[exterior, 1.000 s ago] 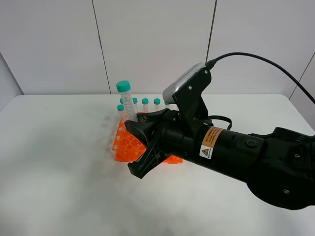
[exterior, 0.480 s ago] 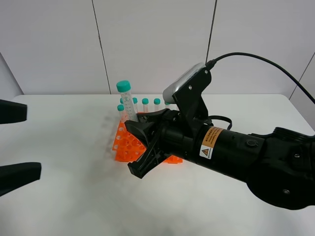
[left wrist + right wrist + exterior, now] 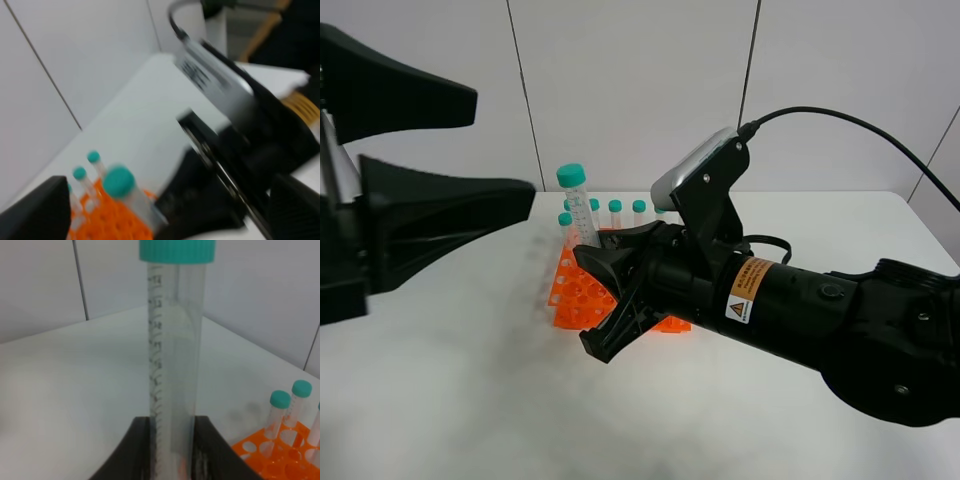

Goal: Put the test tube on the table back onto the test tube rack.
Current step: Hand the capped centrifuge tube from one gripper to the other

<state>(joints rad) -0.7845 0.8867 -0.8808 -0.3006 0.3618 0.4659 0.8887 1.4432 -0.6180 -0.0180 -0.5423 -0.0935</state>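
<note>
Test tube (image 3: 580, 212) of clear plastic with a teal-green screw cap stands nearly upright, raised at the edge of the bright orange gridded rack (image 3: 576, 297), pinched low between the right gripper's (image 3: 172, 447) closed fingers. Left gripper (image 3: 505, 147) hovers wide open, empty, above the white table (image 3: 440, 390).
</note>
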